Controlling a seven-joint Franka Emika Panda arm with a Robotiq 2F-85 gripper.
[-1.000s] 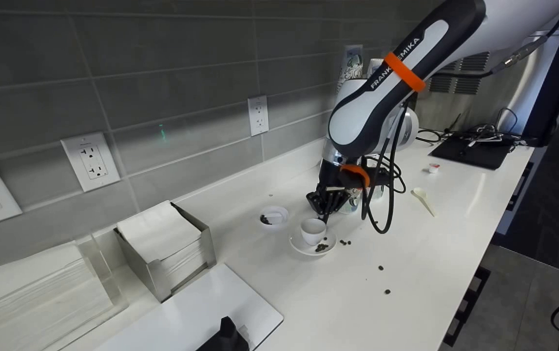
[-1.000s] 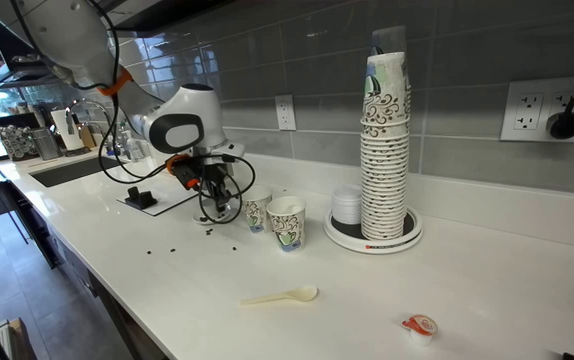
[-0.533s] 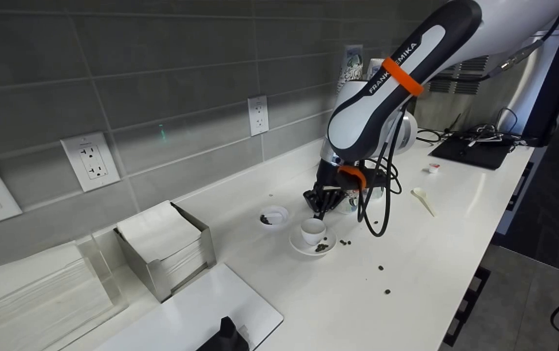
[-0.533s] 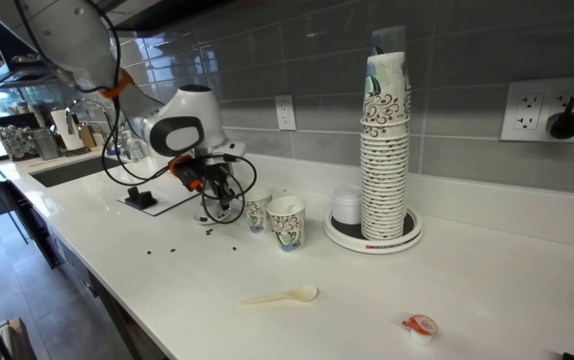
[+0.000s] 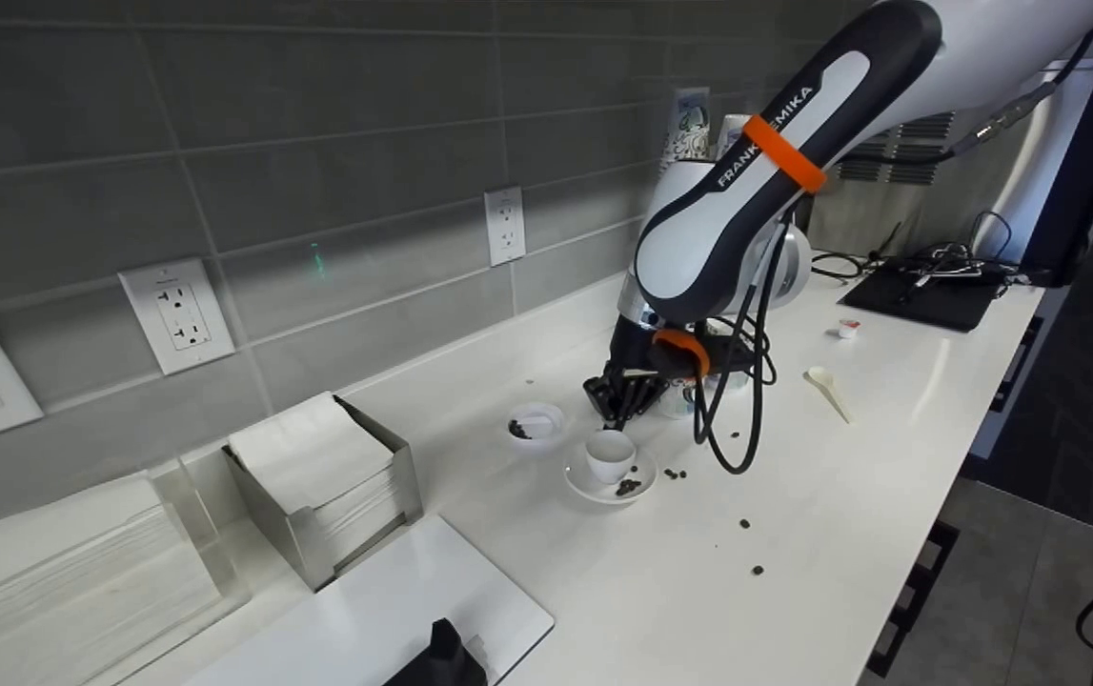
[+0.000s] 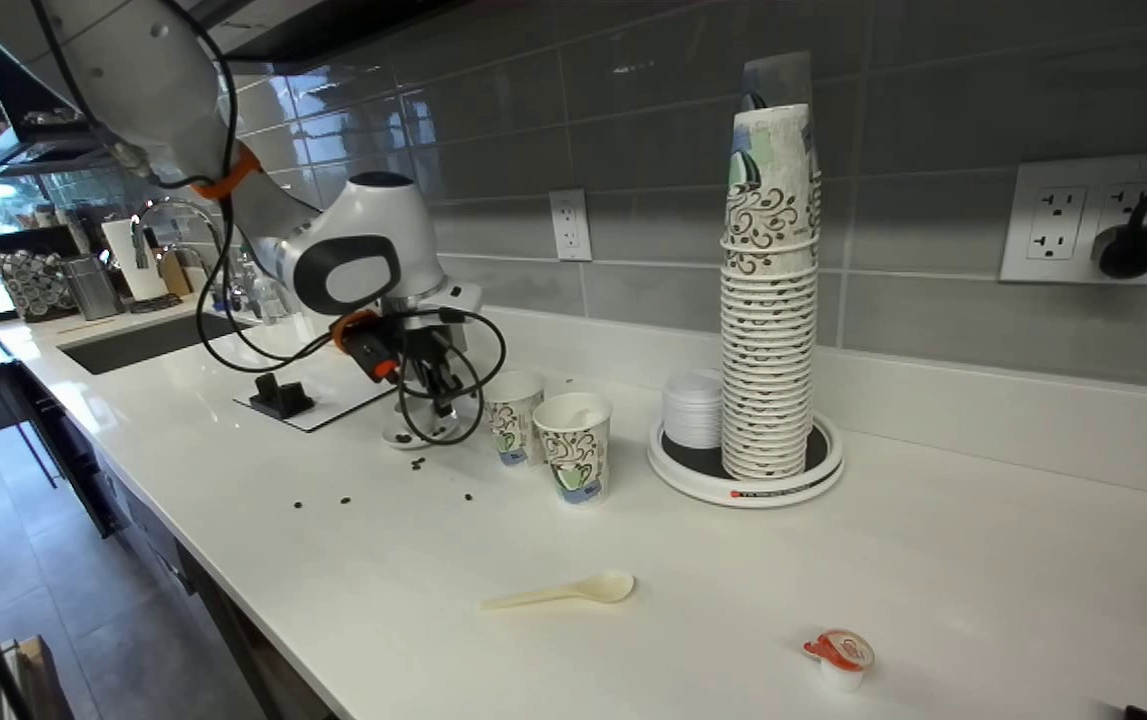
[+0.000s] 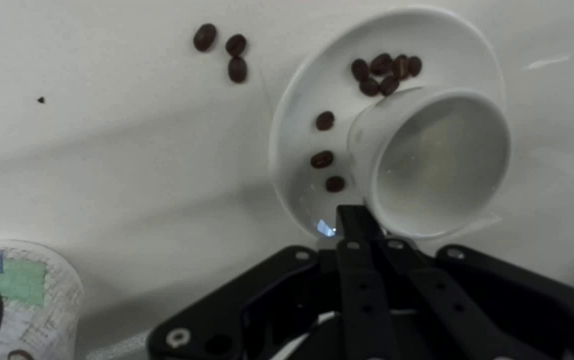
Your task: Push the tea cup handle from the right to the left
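The white tea cup [image 5: 610, 456] stands on its round white saucer [image 5: 587, 486] with several coffee beans. In the wrist view the cup [image 7: 367, 135] is at the right of the saucer [image 7: 297, 125], its open top showing. My gripper [image 7: 359, 220] is shut and holds nothing; its fingertips are over the saucer, at the cup's lower left wall, touching or very close. In an exterior view my gripper [image 5: 614, 424] is just behind the cup. The cup's handle does not show clearly; it may be hidden by the fingertips. In an exterior view my gripper [image 6: 441, 405] and cables partly cover the cup.
Two patterned paper cups [image 6: 513, 425] stand near the gripper; one shows in the wrist view [image 7: 41, 300]. A white lid [image 5: 556, 419] with beans lies beside the saucer. Loose beans [image 5: 675, 474], a spoon [image 6: 573, 590] and a napkin holder [image 5: 403, 467] are on the counter.
In an exterior view my gripper has moved left along the back of the cup. The cup and saucer have shifted very slightly. The gripper stays shut.
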